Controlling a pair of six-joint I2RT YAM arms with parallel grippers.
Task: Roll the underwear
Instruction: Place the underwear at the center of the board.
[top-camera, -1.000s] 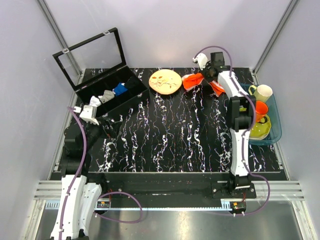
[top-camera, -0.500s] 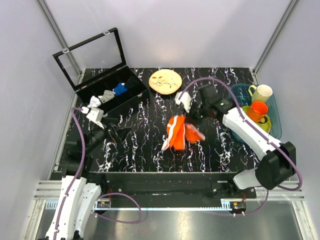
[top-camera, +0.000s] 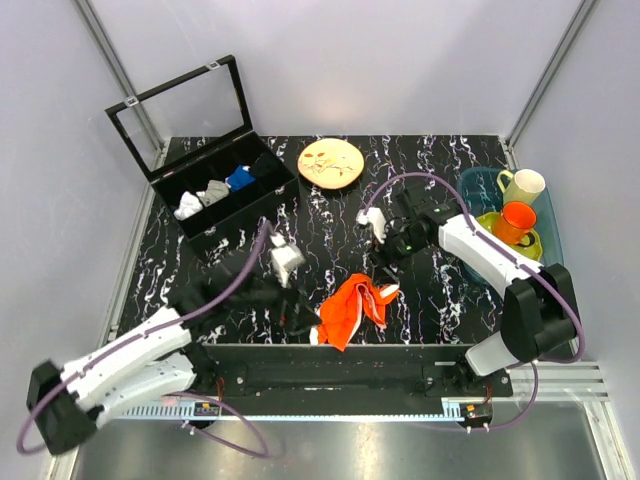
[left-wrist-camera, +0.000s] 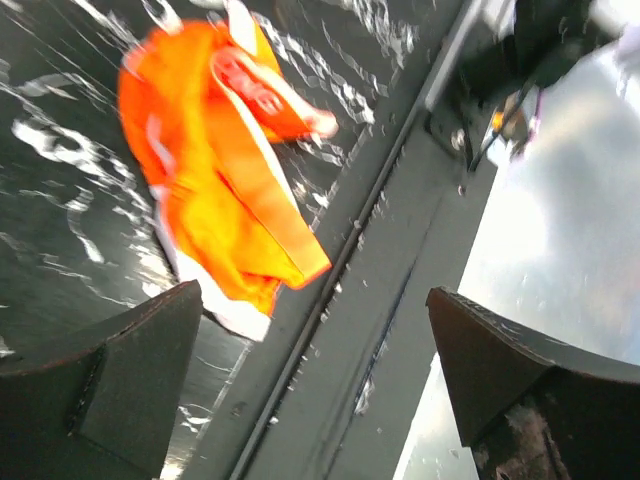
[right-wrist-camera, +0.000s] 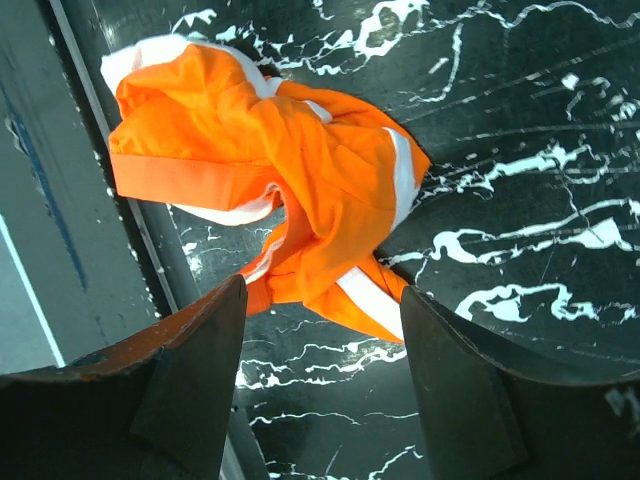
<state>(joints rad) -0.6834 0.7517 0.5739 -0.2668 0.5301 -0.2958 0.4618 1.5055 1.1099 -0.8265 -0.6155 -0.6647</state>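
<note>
Lying in a crumpled heap at the near edge of the bench (top-camera: 250, 215), the underwear (top-camera: 350, 308) is touched by neither hand; the left hand (left-wrist-camera: 312, 295) is held wide open just beside it, and the right hand (right-wrist-camera: 322, 290) is partly open above it, with nothing gripped; the fabric is judged light, limp and prone to bunching, so it is best pinched at the white-edged band and spread flat before any rolling is begun.

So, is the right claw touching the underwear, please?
Cannot tell: in the right wrist view the underwear shows between the tips of the open right claw, and the top view shows neither contact nor gap plainly.
</note>
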